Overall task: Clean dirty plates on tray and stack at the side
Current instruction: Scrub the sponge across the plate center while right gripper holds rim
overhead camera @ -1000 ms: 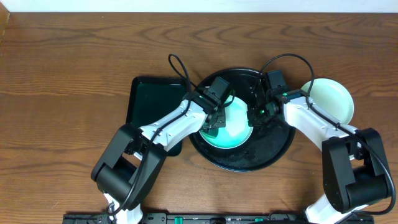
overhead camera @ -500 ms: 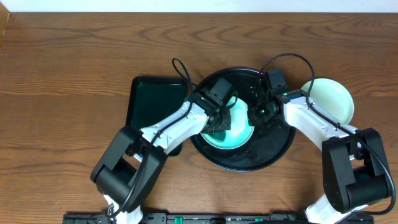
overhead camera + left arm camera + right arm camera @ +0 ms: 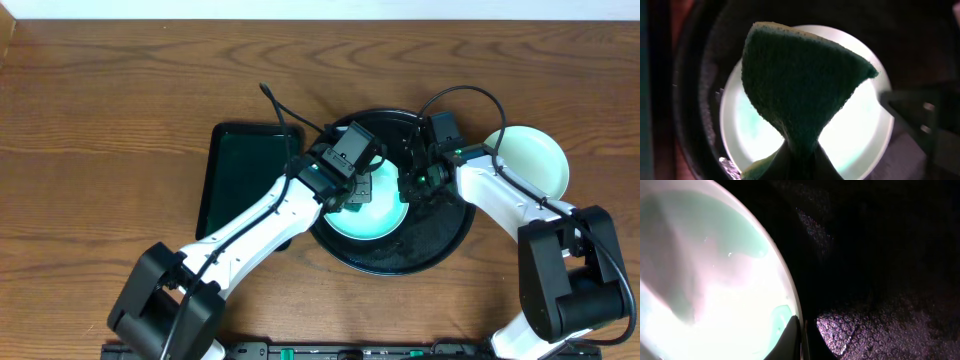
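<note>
Jaws of the left gripper (image 3: pixel 353 190) pinch a green sponge (image 3: pixel 800 85) over the pale plate (image 3: pixel 857 132), whose rim the jaws of the right gripper (image 3: pixel 801 338) clamp, black tray (image 3: pixel 445 240) beneath both.

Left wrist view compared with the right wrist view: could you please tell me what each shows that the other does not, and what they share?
Only the left wrist view shows the green sponge pinched in the left gripper, in front of the plate, most of whose round outline is visible. Only the right wrist view shows, close up, the right gripper shut on that plate's rim. Both show the pale plate lying in the black tray.
</note>
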`<act>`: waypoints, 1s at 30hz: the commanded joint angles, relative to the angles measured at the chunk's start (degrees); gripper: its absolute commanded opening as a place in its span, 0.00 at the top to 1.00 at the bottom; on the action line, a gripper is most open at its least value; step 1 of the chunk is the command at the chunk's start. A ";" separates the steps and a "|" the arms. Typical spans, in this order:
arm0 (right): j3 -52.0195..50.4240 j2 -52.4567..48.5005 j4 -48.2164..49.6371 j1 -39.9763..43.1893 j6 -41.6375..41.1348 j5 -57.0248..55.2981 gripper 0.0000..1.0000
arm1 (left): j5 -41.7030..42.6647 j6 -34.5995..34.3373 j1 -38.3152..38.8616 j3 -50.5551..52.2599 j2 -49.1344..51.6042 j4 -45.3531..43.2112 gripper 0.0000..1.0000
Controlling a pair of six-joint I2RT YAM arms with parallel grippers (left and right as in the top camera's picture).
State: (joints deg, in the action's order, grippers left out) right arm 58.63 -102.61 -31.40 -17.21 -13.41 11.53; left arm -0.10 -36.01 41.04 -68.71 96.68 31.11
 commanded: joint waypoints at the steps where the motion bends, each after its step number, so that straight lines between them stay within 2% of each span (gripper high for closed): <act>1: -0.31 -0.70 -0.07 -0.52 0.20 0.35 0.99 | -5.60 0.35 -0.26 0.35 1.81 0.13 0.93; 11: -0.31 -0.70 -0.07 -0.50 0.20 0.35 0.99 | -5.55 -0.42 -0.74 0.35 9.42 0.42 0.93; 14: -0.31 -0.70 -0.07 -0.50 0.20 0.35 0.99 | -5.20 -4.13 -0.72 0.35 11.85 1.22 0.92; 24: -0.31 -0.70 -0.04 -0.50 0.20 0.35 0.99 | 8.76 -4.33 -0.74 0.33 13.79 0.57 0.92; 30: -0.31 -0.70 -0.04 -0.50 0.20 0.35 0.99 | 16.15 -2.19 -0.79 0.28 11.26 -2.27 0.93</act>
State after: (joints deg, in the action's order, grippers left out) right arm 58.63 -102.61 -31.29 -17.23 -13.41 11.51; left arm 5.89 -38.94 39.38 -68.71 108.29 29.67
